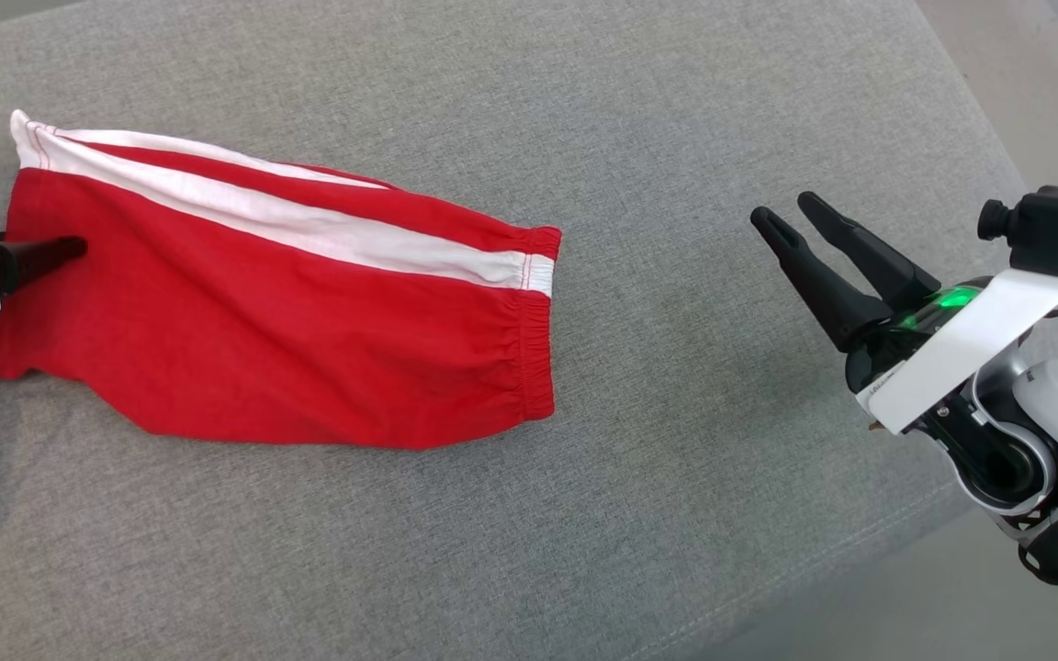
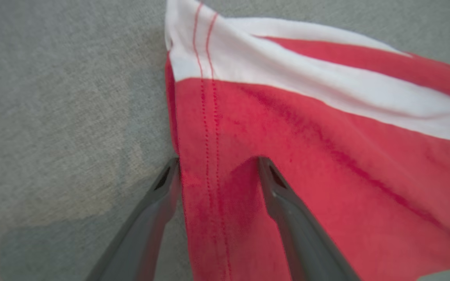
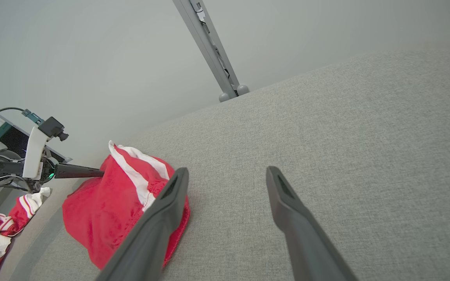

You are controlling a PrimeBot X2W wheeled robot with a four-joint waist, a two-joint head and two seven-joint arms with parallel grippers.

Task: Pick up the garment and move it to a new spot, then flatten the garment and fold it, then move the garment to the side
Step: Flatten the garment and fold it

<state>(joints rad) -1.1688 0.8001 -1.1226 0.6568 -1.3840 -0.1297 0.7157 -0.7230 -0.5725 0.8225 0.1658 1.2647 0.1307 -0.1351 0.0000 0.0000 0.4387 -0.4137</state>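
So, far left: left claw, fingers apart, sits at the left end of the red garment w/ the stitched hem edge btwn its fingers, one over red cloth, the other over bare grey; not clamped. Garment lies flat-ish on the grey fabric worktop, white stripes along the far side, gathered end pointing right. Right claw, fingers apart too, holds nothing, well apart from that end, to its right.

left fingers spread, right fingers spread
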